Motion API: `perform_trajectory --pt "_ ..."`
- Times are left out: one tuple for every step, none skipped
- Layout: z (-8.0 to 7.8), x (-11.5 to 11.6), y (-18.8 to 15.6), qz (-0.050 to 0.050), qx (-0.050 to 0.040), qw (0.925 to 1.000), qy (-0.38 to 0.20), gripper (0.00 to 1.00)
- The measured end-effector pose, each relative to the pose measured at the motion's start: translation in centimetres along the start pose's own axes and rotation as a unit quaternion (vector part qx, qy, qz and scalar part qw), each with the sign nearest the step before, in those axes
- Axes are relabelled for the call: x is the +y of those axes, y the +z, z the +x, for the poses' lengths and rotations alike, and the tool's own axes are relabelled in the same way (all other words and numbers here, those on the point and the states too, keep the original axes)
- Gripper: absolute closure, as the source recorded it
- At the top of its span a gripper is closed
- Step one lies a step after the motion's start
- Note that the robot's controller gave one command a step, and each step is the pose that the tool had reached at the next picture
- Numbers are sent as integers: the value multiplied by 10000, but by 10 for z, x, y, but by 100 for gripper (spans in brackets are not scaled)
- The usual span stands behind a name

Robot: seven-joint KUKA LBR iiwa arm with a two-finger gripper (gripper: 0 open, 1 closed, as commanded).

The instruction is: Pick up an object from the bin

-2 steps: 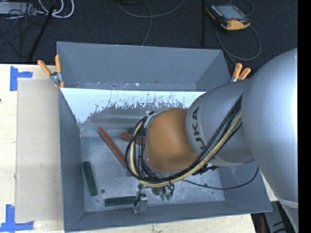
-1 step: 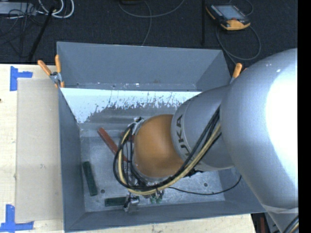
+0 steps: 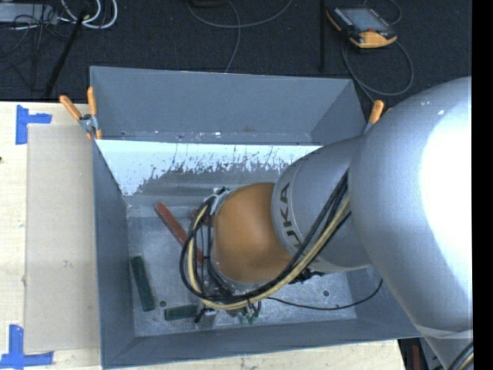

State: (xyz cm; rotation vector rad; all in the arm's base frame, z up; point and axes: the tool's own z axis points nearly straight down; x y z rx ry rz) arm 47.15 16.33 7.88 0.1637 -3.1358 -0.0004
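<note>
Tool largely masked by orange cover; red stick half hidden.

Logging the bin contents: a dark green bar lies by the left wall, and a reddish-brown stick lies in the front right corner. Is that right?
No. The camera view shows the reddish-brown stick left of the arm's orange cover, toward the back, not in the front right corner. The dark green bar does lie by the left wall.
</note>
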Motion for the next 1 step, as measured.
perform_trajectory --pt "-14 -8 -122 -7 -48 9999 151 100"
